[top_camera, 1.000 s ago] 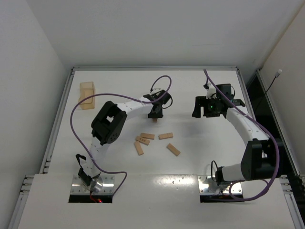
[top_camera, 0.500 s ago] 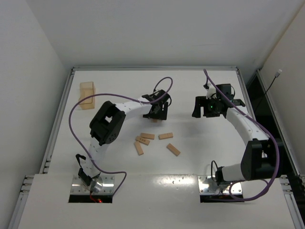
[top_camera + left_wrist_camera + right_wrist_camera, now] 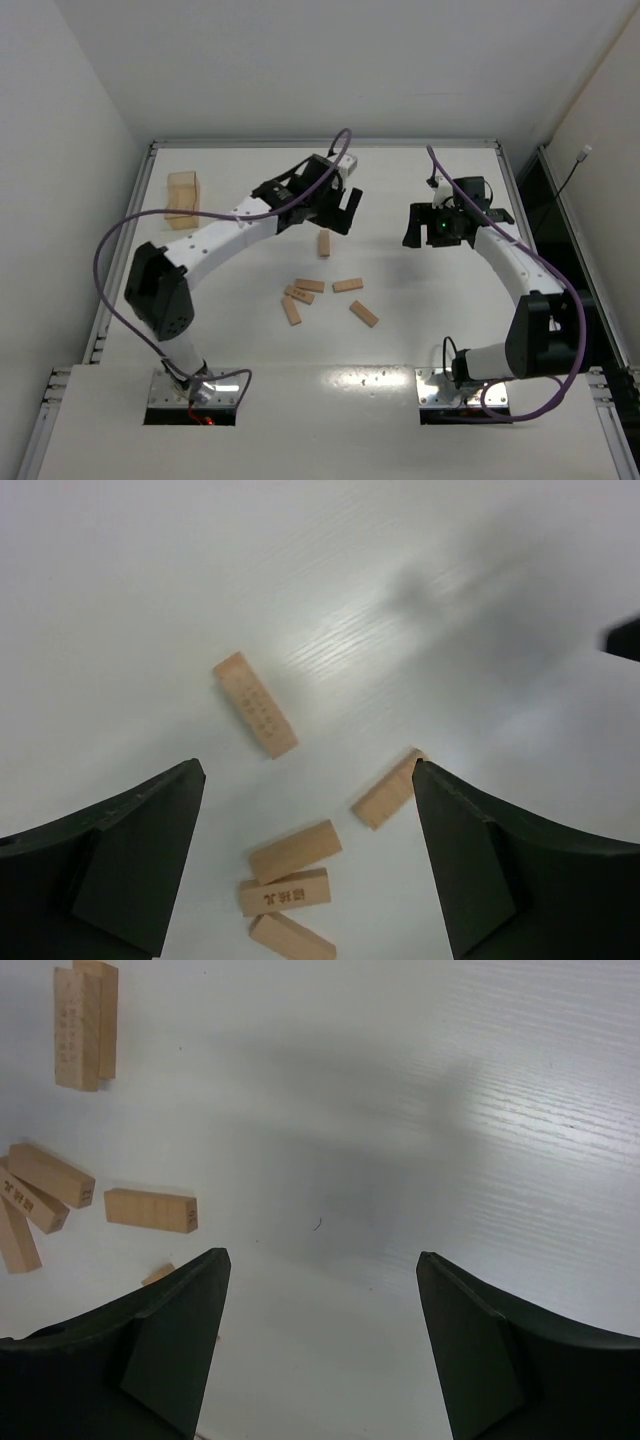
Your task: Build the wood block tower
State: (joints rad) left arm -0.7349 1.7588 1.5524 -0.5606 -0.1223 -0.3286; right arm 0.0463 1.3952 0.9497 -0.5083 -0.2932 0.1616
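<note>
Jaws spread wide and empty on the left gripper (image 3: 305, 768), slim light-tan wood block tower (image 3: 255, 718) just ahead-left, looking like one bar; right gripper (image 3: 322, 1257), a bit less wide, empty, shows two bars together far ahead-left.

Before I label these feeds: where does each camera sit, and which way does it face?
Top external: above and behind the robot, looking down on the table; both arms show.
Left wrist: above the left gripper, facing down at loose blocks; its fingers show.
Right wrist: above the right gripper, facing down; its fingers show.
Shared: all see the lone block.
</note>
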